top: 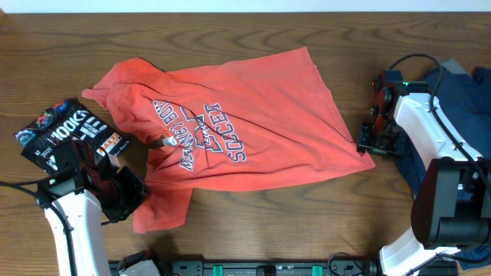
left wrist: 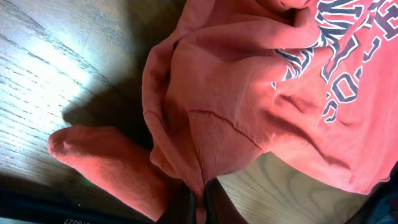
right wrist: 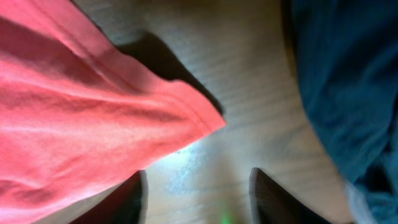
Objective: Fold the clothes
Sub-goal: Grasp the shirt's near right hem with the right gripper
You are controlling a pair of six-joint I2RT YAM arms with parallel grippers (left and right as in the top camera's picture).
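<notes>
Overhead, the coral-red T-shirt (top: 253, 130) is seen spread across the middle of the table (top: 307, 230), lettering up, with its left end bunched. The black printed tee (top: 65, 136) is laid near the left edge. The dark navy garments (top: 460, 115) are heaped at the right edge, partly under the right arm. This whole layout is given by neither wrist view.

The left gripper (top: 136, 192) is set at the shirt's lower left end. Its grip cannot be judged from above. In the left wrist view its fingers (left wrist: 214, 202) are shown pressed together on a ribbed fold of the red cloth, which is drawn up into a ridge. A loose red flap is laid on the wood just beside it.

The right gripper (top: 364, 144) is placed at the shirt's right corner. In the right wrist view its fingers (right wrist: 270, 199) are shown spread, with only bare wood between them. The hem corner (right wrist: 205, 118) is seen just ahead of that gap, apart from both fingers, and navy cloth fills the right side.

Bare wood is left along the near edge between the two arms, and in a band along the far edge. Only a narrow strip is left between the hem corner and the navy heap.
</notes>
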